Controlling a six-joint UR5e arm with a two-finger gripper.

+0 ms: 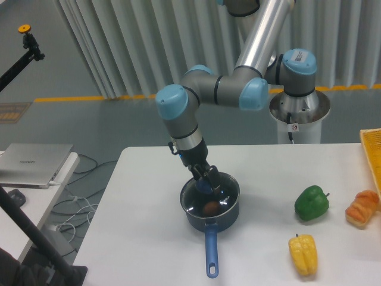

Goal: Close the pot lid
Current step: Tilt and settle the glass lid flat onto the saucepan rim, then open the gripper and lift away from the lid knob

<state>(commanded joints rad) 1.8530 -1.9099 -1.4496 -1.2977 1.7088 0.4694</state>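
The dark blue pot (196, 219) stands on the white table (137, 196), its bright blue handle (211, 256) pointing toward the front edge. The glass lid (226, 187) lies over the pot's mouth, roughly level with the rim. I cannot tell whether it rests fully on the rim. A reddish-brown item (210, 208) shows through the glass inside the pot. My gripper (205, 180) reaches down from the back left, its fingers closed around the lid's small blue knob (204, 187).
A green pepper (311, 202) and a yellow pepper (303, 254) lie to the right of the pot. An orange item (362, 208) and a yellow crate (372, 152) are at the right edge. A laptop (33, 164) sits on a side table to the left.
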